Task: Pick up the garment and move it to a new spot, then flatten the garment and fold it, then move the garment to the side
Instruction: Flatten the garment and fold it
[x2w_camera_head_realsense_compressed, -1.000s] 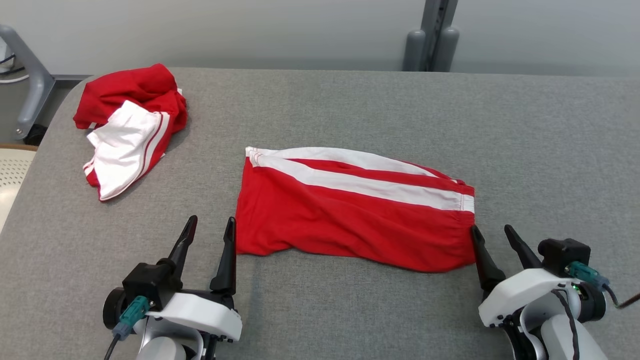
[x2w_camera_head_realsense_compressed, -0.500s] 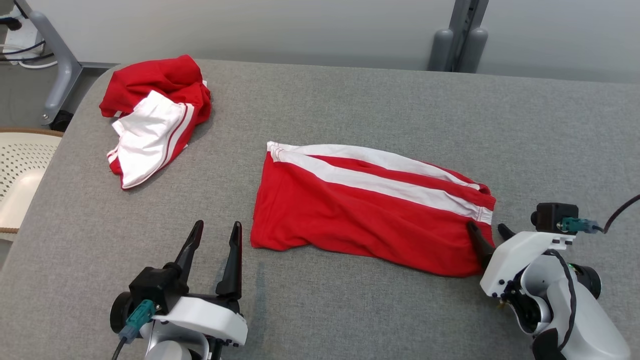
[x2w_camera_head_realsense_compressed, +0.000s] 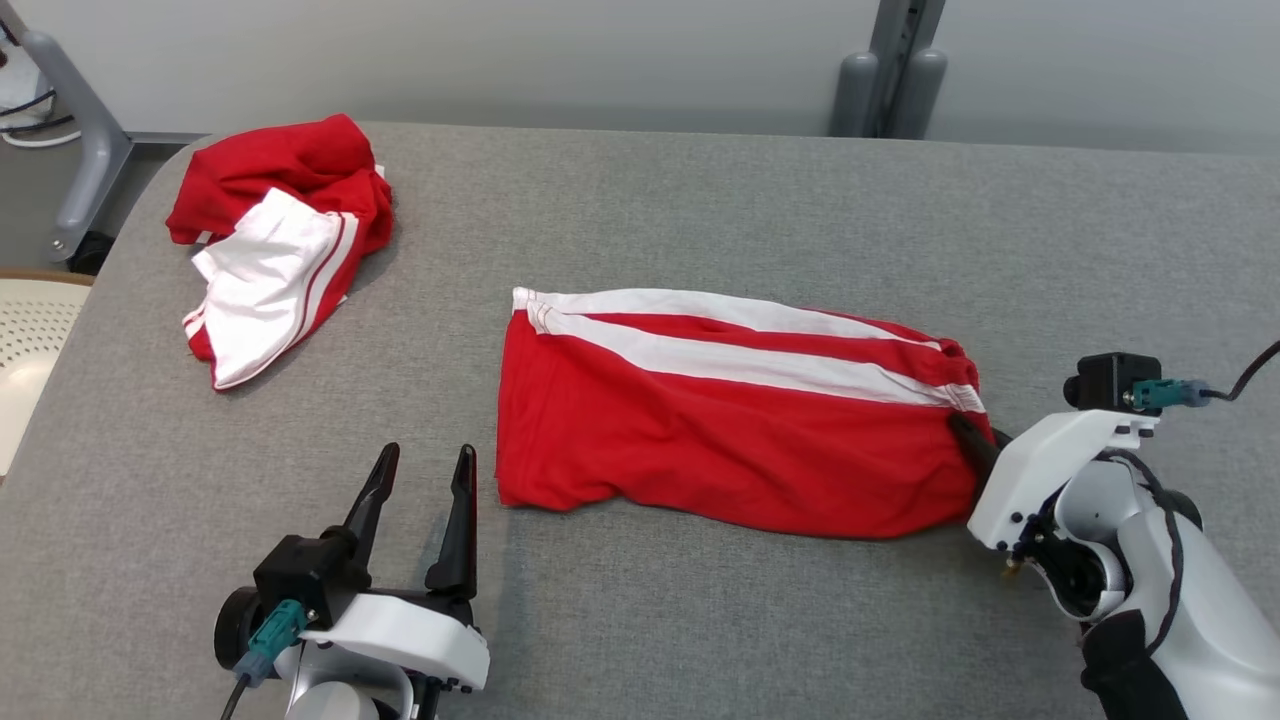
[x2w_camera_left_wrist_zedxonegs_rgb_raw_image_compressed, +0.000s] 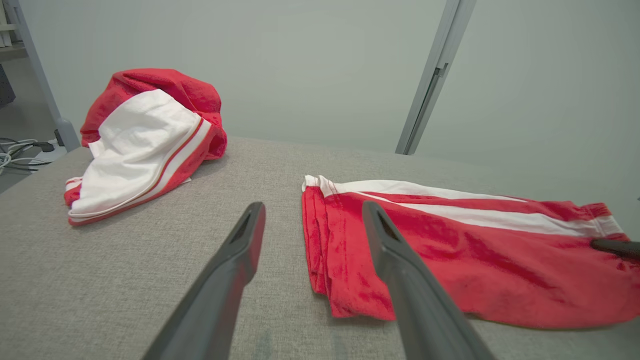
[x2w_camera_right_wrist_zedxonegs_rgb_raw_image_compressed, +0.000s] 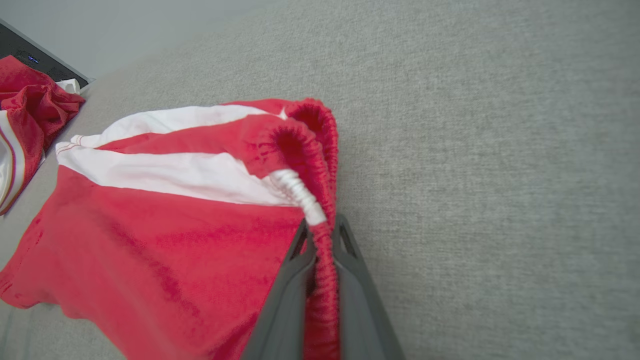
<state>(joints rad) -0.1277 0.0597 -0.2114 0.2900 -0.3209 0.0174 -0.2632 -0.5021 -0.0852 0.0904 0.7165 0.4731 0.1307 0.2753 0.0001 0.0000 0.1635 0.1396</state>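
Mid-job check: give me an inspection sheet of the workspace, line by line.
Surface: grey cloth-covered table, no spills seen.
Job's things: red shorts with white stripes, lying folded mid-table.
Clutter: crumpled red-and-white garment at the far left corner.
Hands: left hand open, beside the shorts' left edge, apart from it; right hand shut on the shorts' waistband.
Cables: black cable with teal plug at the right wrist; loose cables on the floor, far left.
Surroundings: grey wall, grey post, cream perforated seat at left.
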